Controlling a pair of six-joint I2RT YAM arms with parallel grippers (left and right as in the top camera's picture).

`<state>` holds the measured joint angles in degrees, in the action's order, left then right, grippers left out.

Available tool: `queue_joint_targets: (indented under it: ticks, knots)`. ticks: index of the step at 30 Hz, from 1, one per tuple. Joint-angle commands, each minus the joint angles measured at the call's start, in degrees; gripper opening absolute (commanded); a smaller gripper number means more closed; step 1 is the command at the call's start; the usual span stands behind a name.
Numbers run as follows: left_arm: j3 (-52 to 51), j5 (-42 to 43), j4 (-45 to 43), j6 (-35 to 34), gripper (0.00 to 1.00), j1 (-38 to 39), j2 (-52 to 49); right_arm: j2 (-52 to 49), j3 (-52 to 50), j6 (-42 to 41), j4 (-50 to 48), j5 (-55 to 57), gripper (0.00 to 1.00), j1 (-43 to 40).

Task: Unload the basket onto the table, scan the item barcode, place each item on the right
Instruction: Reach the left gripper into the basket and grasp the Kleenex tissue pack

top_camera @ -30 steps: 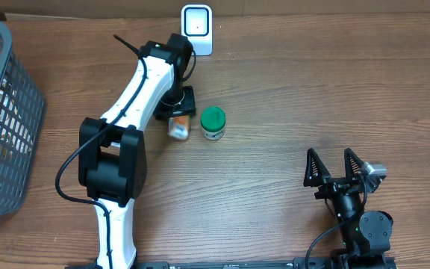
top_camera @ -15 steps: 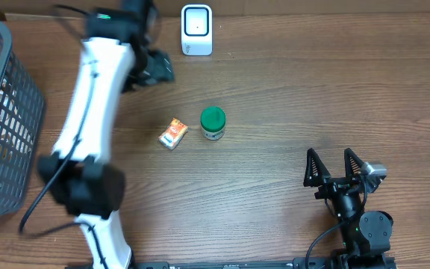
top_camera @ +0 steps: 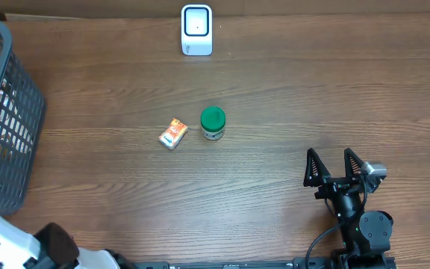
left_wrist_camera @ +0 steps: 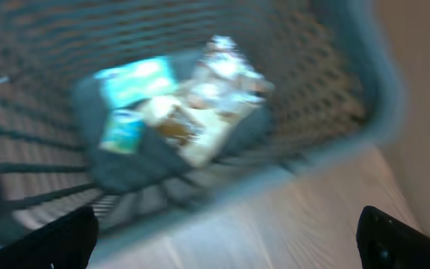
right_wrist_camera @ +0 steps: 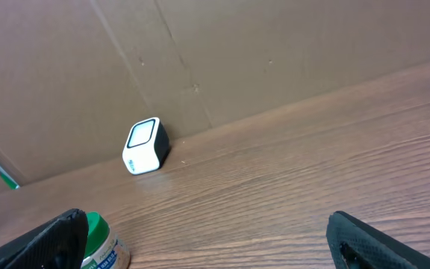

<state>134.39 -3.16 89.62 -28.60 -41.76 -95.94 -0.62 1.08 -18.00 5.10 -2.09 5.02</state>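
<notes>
Colleague: Fingers first. How do they stand?

Me: My left fingers [left_wrist_camera: 51,240] are spread wide with nothing between them, hanging over the basket [left_wrist_camera: 327,82] at the left edge of the desk [top_camera: 312,90]. My right fingers [right_wrist_camera: 54,237] are wide apart too, empty, at the near right.

Colleague: And what gets scanned?

Me: I judge it is a fresh pick from the basket. A pale blue packet [left_wrist_camera: 136,78] and some crinkly wrappers [left_wrist_camera: 215,82] lie on its floor. An orange packet [top_camera: 173,134] and a green-lidded jar [top_camera: 213,123] sit just beside each other mid-desk, nearer than the scanner [top_camera: 196,30] at the far edge.

Colleague: How do you do it well?

Me: Come straight down inside the walls and close on one thing only, across its narrow side. Then carry it to the scanner with the barcode facing the dark window.

Colleague: Any writing?

Me: None I can read. The left wrist view is blurred, the orange packet's print is too small, and the scanner shows no brand.
</notes>
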Motion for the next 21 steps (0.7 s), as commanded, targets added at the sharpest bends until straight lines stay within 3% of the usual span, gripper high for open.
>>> queue_joint_targets:
  ticks: [1, 11, 21]
  knots:
    - [-3.65, -0.02, 0.17, 3.26, 1.0, -6.23, -3.26, 0.46, -0.63, -0.02, -0.44, 0.5, 1.0, 0.17]
    - [-16.59, -3.58, -4.0, 12.37, 0.7, -10.08, -9.46, 0.46, -0.63, -0.02, -0.44, 0.5, 1.0, 0.17]
    - [-34.84, -6.6, -18.36, 12.39, 0.65, -10.08, -10.19, 0.46, -0.63, -0.02, -0.42, 0.5, 1.0, 0.17]
